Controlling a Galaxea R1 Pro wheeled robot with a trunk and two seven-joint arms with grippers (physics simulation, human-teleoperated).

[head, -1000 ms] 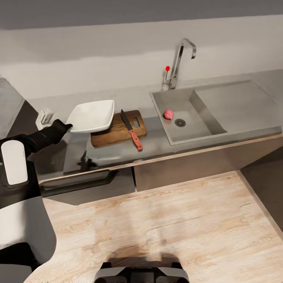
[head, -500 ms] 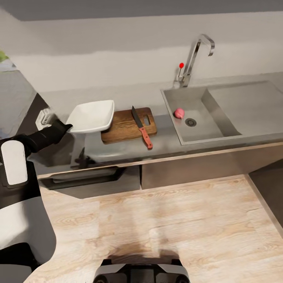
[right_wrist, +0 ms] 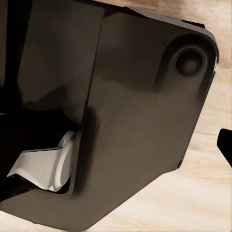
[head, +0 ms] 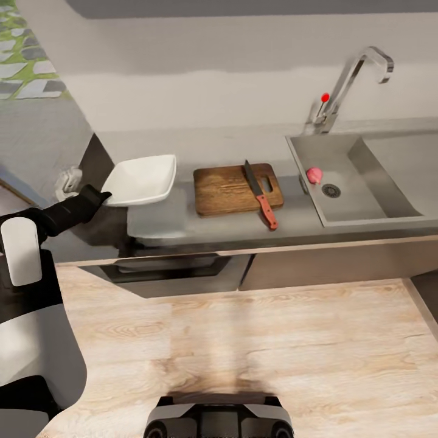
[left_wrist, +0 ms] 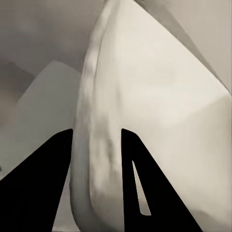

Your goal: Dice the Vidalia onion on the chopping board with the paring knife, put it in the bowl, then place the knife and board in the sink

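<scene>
In the head view my left gripper [head: 104, 196] is shut on the left rim of the white bowl [head: 141, 180], holding it just above the grey countertop [head: 231, 225]. The left wrist view shows both black fingers [left_wrist: 53, 164] clamping the bowl's rim [left_wrist: 159, 116]. To the bowl's right, apart from it, lies the brown chopping board [head: 231, 190], with the red-handled paring knife [head: 260, 201] across its right end. The pink Vidalia onion [head: 314, 175] sits in the sink [head: 359, 210] beside the drain. In the right wrist view one dark fingertip [right_wrist: 225, 143] shows at the edge.
A chrome faucet [head: 347, 82] stands behind the basin, and the drainboard [head: 404, 161] extends right. A pale piece [head: 68, 180] sits on my left arm. Dark cabinets with a black handle [head: 170, 267] lie under the counter. Wooden floor [head: 274, 347] and my base [head: 213, 420] are below.
The whole view has swung left, so counter, board and sink sit further right in the picture. The bowl, carried in my left gripper, no longer overlaps the board's left end.
</scene>
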